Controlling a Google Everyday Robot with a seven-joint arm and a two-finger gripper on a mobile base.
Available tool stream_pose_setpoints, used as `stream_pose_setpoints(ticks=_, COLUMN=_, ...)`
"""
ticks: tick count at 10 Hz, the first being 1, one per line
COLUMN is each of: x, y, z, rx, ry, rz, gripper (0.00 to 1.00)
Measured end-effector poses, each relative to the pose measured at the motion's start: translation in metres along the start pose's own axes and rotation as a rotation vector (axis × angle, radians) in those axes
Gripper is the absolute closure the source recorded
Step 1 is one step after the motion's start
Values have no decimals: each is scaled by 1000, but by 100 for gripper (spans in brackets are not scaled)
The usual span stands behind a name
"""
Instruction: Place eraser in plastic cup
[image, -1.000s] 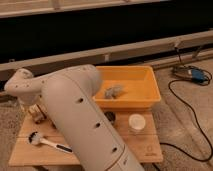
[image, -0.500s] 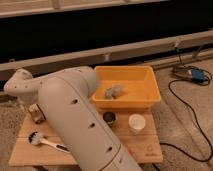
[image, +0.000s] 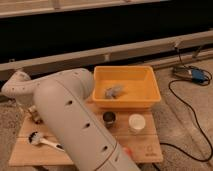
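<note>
Arm's barely budged; gripper (image: 35, 114) hangs low at the left edge of the table (image: 150, 150), can't tell if clenched. Dark metal cup (image: 109, 118) well to its right. Eraser grasp looks pending.

Pretty warm palette overall: pale tan wood-grain table (image: 145, 150), with a bright yellow-orange tray (image: 150, 75) at its 1 o'clock corner holding a crumpled grey lump (image: 114, 92). At 6 o'clock from the tray there's a dark metallic cup (image: 109, 118) and a white cup (image: 136, 122). The robot arm (image: 70, 120) is off-white, dotted with dark round holes. The gripper (image: 35, 115), at the table's 9 o'clock edge, looks beige with dark bits. Whitish brush (image: 42, 141) at 7 o'clock. The floor (image: 192, 147) is speckled grey, with a black cable (image: 186, 125) and a blue box (image: 194, 75).
</note>
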Motion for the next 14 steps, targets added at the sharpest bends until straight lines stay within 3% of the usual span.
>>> stream_pose_setpoints(ticks=1, x=0, y=1, z=4, rx=5, ry=9, rz=1, gripper=37)
stream_pose_setpoints(ticks=3, x=2, y=-1, z=9, rx=14, ry=25, rz=5, gripper=52)
stream_pose_setpoints(ticks=5, x=6, y=-4, z=10, rx=17, ry=37, rz=11, gripper=72)
stream_pose_setpoints(ticks=7, x=9, y=-5, z=-1, rx=-11, ry=36, rz=18, gripper=92)
stream_pose_setpoints(ticks=8, x=11, y=-9, z=-13, rx=-27, ry=29, rz=24, gripper=98)
stream_pose_setpoints(ticks=11, x=25, y=-18, z=-72, rx=-76, ry=-19, rz=24, gripper=100)
stream_pose_setpoints(ticks=14, x=70, y=-43, z=-138, rx=-100, ry=-81, rz=28, gripper=100)
